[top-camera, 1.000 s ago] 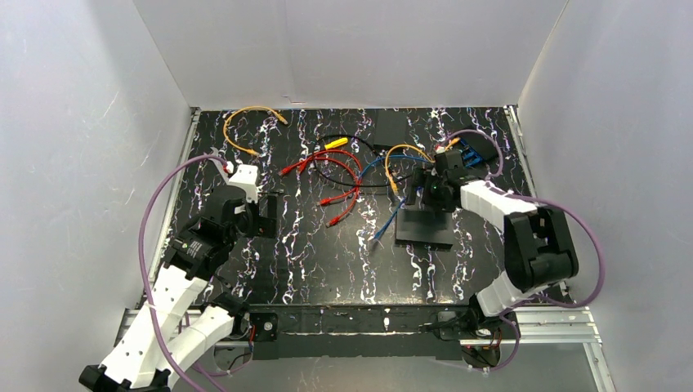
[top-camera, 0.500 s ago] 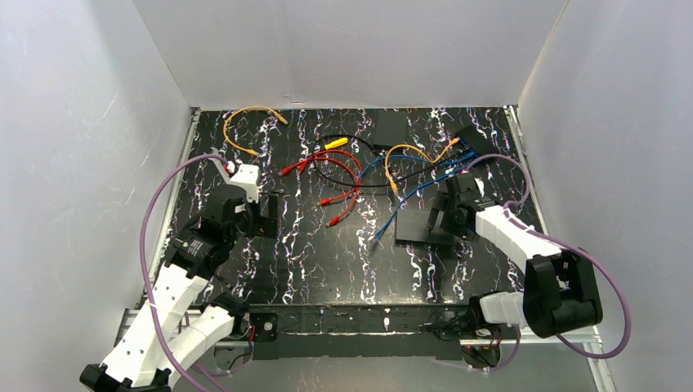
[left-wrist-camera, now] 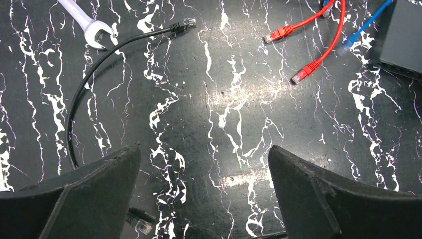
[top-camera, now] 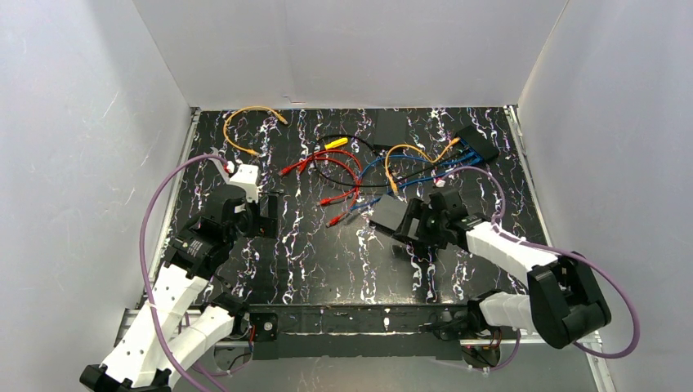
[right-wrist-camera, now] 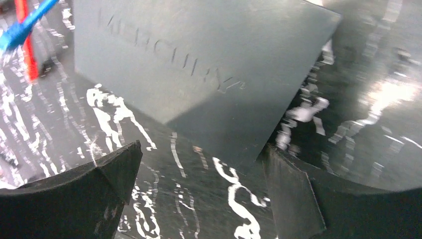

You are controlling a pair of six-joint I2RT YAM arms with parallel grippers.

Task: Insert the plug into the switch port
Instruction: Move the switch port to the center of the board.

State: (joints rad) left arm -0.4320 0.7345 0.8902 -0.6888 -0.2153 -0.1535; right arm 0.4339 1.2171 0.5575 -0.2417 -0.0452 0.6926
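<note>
Even overhead light; glossy glare on the tabletop (left-wrist-camera: 234, 94) — right-wrist view blurred.

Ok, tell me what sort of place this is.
Probably a robot lab test cell: white walls box in a marbled table, patch cables and a switch on it, two arms bolted at its edge.

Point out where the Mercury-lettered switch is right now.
In the top view the switch lies right of centre, just left of the right gripper, near a blue cable plug.
</note>
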